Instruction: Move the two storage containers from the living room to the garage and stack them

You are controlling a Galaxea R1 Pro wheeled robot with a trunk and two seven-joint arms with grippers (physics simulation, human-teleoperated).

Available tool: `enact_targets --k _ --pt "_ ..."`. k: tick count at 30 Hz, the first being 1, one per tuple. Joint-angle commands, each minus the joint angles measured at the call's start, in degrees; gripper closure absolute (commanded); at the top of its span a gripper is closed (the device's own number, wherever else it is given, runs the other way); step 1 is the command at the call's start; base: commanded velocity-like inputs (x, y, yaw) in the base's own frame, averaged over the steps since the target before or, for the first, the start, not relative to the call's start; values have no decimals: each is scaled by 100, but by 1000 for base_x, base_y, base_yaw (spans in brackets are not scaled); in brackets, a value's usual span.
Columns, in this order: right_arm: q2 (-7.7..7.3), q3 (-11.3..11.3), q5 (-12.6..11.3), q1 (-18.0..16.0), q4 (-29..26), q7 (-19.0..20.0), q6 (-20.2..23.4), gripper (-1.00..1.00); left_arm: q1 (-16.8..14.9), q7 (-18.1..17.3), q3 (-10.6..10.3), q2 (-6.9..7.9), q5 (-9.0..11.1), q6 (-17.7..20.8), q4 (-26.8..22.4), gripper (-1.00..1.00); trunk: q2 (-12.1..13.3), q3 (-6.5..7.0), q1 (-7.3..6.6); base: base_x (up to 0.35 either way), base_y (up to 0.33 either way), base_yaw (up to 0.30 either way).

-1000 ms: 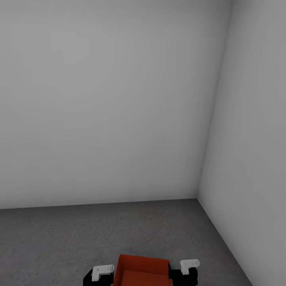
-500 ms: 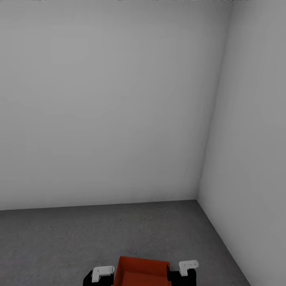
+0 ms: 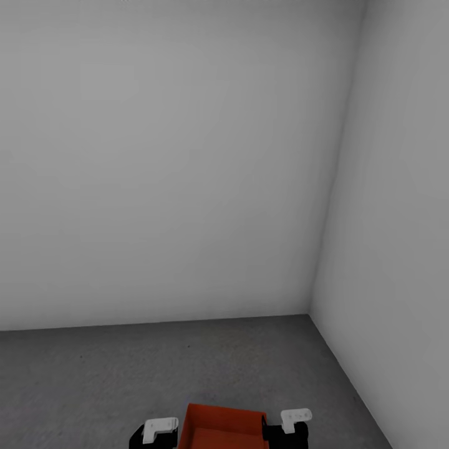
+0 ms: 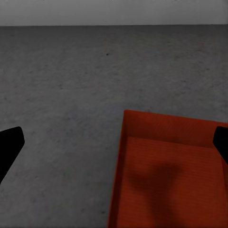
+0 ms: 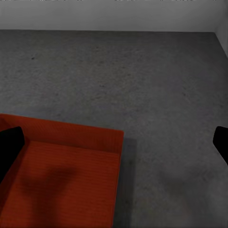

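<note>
The robot stood in a corner of the garage, facing two plain grey-white walls [image 3: 174, 162] that met at the right. The floor [image 3: 125, 368] was dark grey, rough concrete.

At the bottom of the head view one orange-red container [image 3: 224, 425] sat between the two arms, open side up. The left gripper [image 3: 156, 431] was at its left wall and the right gripper [image 3: 293, 424] at its right wall. In the left wrist view, one dark finger [image 4: 9, 147] was outside the container [image 4: 166, 171], over the floor [image 4: 71, 85], and the other finger was over its inside, so the left wall lay between them. In the right wrist view the same held for the right wall of the container [image 5: 61, 166]: one finger [image 5: 9, 147] inside, one outside over the floor [image 5: 156, 85]. The fingers stood wide apart in both views; I could not tell if they really pressed the walls. I also could not tell if the container rested on the floor or was carried above it.
</note>
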Motion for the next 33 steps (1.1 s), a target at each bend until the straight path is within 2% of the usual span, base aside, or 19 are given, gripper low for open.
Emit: enact_targets --k 1,11,22,33 --pt "-1 44 21 -5 6 -60 -5 -100 -5 32 -49 4 58 -23 4 -100 37 12 -23 0 0 0" --pt "-1 49 21 -5 6 -57 -5 -100 -6 29 -52 -3 50 -22 3 -100 439 191 -242 0 0 0" --pt "-6 45 21 -5 6 -53 1 -100 -4 42 -48 26 53 -20 -4 -100 439 191 -242 -22 0 0" --pt "-9 42 21 1 6 -51 -1 -100 -5 63 -48 11 39 -17 -4 -100 439 191 -242 -298 0 0"
